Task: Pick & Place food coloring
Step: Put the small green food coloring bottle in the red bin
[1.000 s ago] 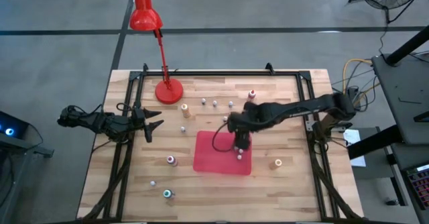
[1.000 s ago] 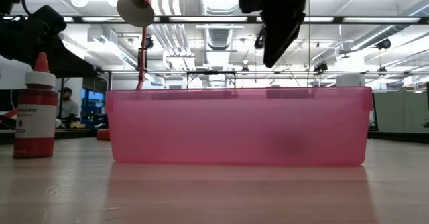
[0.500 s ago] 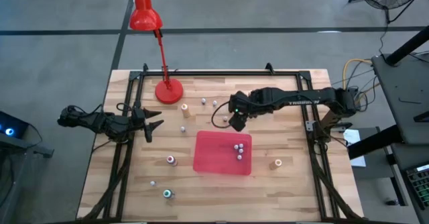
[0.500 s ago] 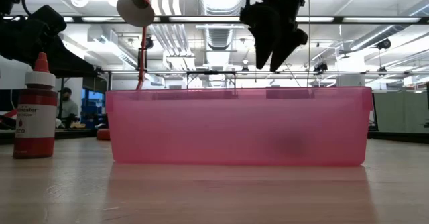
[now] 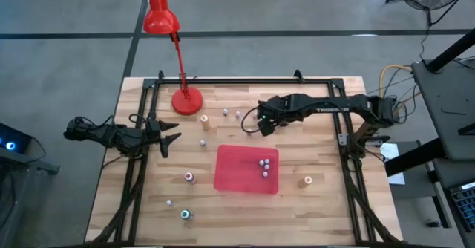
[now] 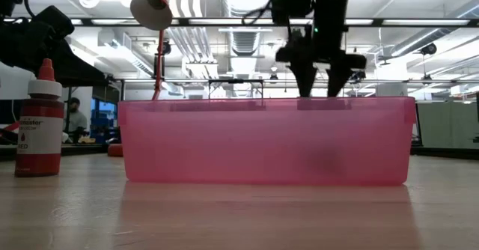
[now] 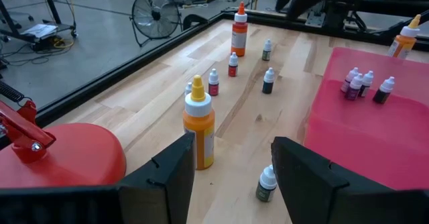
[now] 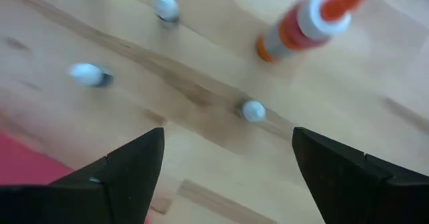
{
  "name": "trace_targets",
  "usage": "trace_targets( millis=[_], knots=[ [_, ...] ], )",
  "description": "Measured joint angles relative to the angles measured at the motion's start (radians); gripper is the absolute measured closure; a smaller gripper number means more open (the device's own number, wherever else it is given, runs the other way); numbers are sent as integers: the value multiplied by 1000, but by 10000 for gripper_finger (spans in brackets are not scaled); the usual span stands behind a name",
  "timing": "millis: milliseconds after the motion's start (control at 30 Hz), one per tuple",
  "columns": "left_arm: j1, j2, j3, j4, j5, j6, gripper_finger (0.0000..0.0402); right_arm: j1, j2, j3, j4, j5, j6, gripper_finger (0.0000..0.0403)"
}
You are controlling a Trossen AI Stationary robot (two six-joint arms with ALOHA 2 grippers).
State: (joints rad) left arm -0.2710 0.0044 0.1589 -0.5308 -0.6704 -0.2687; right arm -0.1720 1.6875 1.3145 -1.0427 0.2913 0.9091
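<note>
While the left tool waits at the table's left edge with its fingers spread and holding nothing, the right tool hangs over the wood behind the pink bin, fingers wide apart and empty; four small food coloring bottles stand inside the bin; more little bottles dot the table near the red lamp; an orange-topped bottle stands just ahead of the right tool.

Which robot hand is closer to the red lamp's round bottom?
Left. The left gripper waits just in front of the lamp base, toward the table's left edge. The right gripper hovers farther off, behind the pink tray.
</note>
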Motion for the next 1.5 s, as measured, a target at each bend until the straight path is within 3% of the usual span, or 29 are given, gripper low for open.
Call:
trace_targets(
  millis=[733,1500],
  knots=[
    [0,0,0,0,0,0,232,-39,0,-242,265,26,3,93],
    [0,0,0,0,0,0,232,-90,38,-288,330,10,-102,108]
  ],
)
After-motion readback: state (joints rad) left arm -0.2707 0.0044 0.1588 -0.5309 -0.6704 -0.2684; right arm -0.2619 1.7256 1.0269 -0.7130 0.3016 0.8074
